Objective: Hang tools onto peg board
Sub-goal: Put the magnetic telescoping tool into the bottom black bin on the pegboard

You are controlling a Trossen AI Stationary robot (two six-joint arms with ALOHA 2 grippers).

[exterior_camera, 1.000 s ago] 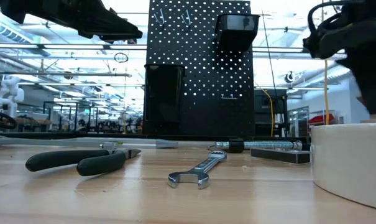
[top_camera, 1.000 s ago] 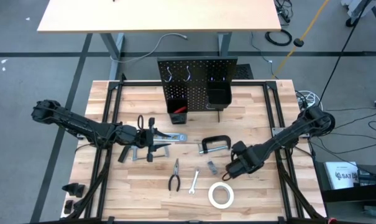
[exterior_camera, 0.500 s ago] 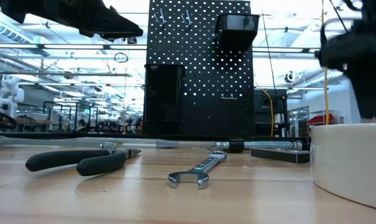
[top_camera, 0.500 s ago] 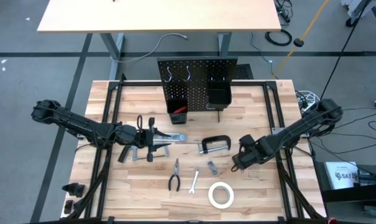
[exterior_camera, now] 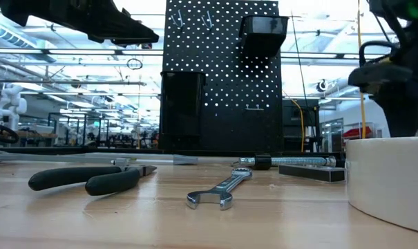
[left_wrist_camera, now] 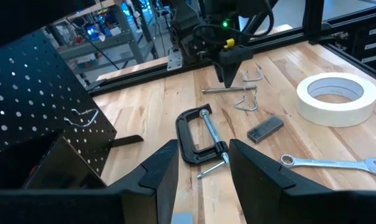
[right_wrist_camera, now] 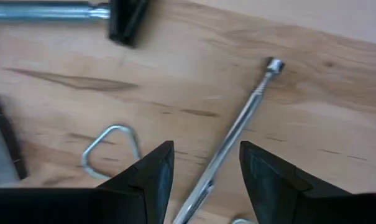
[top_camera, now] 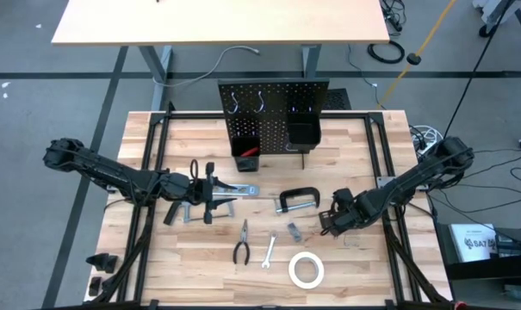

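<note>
The black peg board (top_camera: 273, 116) stands upright at the table's far middle, with silver hooks and two bins; something red shows in its left bin (top_camera: 247, 152). A black C-clamp (top_camera: 299, 200), pliers (top_camera: 241, 244), a wrench (top_camera: 269, 250), a white tape roll (top_camera: 306, 269) and small metal bits (left_wrist_camera: 243, 93) lie flat on the table. My left gripper (top_camera: 210, 191) is open above the grey hacksaw and silver level (top_camera: 230, 189). My right gripper (top_camera: 329, 222) points down, open, just over the metal bits; a thin metal rod (right_wrist_camera: 237, 134) runs between its fingers.
A small dark block (top_camera: 293, 231) lies between the wrench and the C-clamp. A bent wire hook (right_wrist_camera: 110, 146) lies beside the rod. Black frame rails (top_camera: 389, 172) run along the table's left and right sides. Bare wood shows at the near left (top_camera: 174, 267).
My right gripper has shifted a little toward the table's far right, away from the tape roll, and now stands over the metal bits. The tools lie as they did.
</note>
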